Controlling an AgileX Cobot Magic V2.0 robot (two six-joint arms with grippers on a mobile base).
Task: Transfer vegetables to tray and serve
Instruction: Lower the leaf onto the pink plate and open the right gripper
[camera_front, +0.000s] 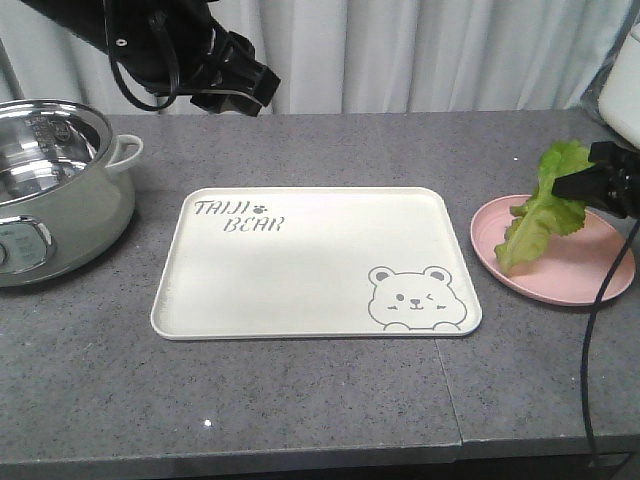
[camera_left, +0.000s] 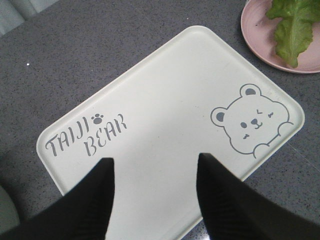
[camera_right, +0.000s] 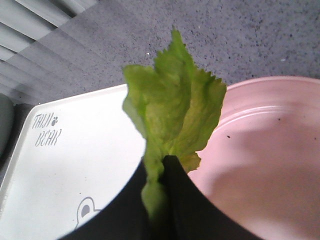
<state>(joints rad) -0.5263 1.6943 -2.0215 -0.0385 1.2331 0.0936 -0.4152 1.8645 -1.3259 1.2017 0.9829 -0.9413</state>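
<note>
A green lettuce leaf (camera_front: 540, 212), the vegetables, hangs lifted over the pink plate (camera_front: 570, 278) at the right. My right gripper (camera_front: 580, 186) is shut on its upper part; the right wrist view shows the leaf (camera_right: 172, 107) pinched between the black fingers (camera_right: 180, 190) of that gripper (camera_right: 159, 165). The cream tray (camera_front: 300, 270) with the bear drawing lies in the middle of the counter, nothing on it. My left gripper (camera_left: 154, 165) hovers open above the tray (camera_left: 165, 100), high at the back left in the front view (camera_front: 245, 85).
A steel electric pot (camera_front: 50, 190) with a white handle stands at the left, close to the tray's left edge. The pink plate (camera_left: 265, 40) sits just right of the tray. A black cable (camera_front: 595, 330) hangs down at the right front. Curtains close the back.
</note>
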